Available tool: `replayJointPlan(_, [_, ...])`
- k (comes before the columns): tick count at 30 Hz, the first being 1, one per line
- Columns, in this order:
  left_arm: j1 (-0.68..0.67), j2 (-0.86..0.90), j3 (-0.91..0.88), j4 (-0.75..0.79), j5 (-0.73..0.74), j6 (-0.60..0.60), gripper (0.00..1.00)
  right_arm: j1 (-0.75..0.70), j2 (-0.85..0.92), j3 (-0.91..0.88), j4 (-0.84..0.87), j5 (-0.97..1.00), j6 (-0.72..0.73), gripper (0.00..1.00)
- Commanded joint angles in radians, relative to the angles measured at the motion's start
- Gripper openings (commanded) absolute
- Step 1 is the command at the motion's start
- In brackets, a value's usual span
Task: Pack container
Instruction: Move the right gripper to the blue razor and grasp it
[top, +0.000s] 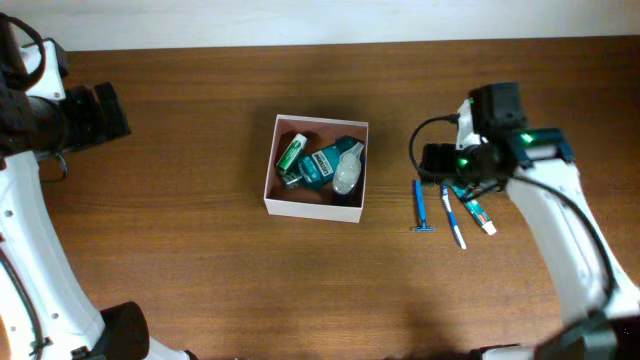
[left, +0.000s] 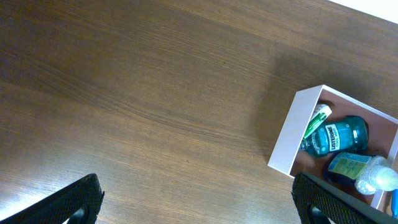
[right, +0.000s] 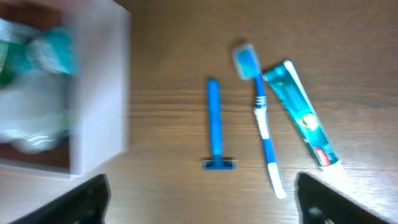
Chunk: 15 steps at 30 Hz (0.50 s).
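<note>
while the square, low-walled cardboard container (top: 312, 208), white outside and pinkish-brown inside, sits mid-table on the wood-grain table (top: 200, 260), a teal mouthwash bottle (left: 336, 134) and a green-white tube (left: 317, 119) lie inside it. to its right, apart, lie a blue razor (right: 214, 124), a slim toothbrush (right: 262, 118) and a flat toothpaste tube (right: 305, 121). the left wrist and overhead views show the bottle's label; the right wrist view blurs the container. left gripper (left: 199, 208) and right gripper (right: 208, 208) are spread wide, holding nothing.
</note>
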<state>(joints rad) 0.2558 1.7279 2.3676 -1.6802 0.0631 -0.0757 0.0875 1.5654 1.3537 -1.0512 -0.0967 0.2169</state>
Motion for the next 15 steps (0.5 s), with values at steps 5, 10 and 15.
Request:
replayJointPlan(5, [0.005,0.0,0.01,0.001,0.0,-0.013,0.99,-0.003,0.246,0.006,-0.02,0.037,0.039,0.63])
replayJointPlan(10, [0.004,0.0,0.01,0.001,0.0,-0.013,0.99,-0.001,0.352,0.006,0.0,0.016,0.054,0.6])
replayJointPlan(15, [0.005,0.0,0.01,0.001,0.0,-0.013,1.0,0.022,0.422,0.003,0.019,-0.005,0.053,0.6])
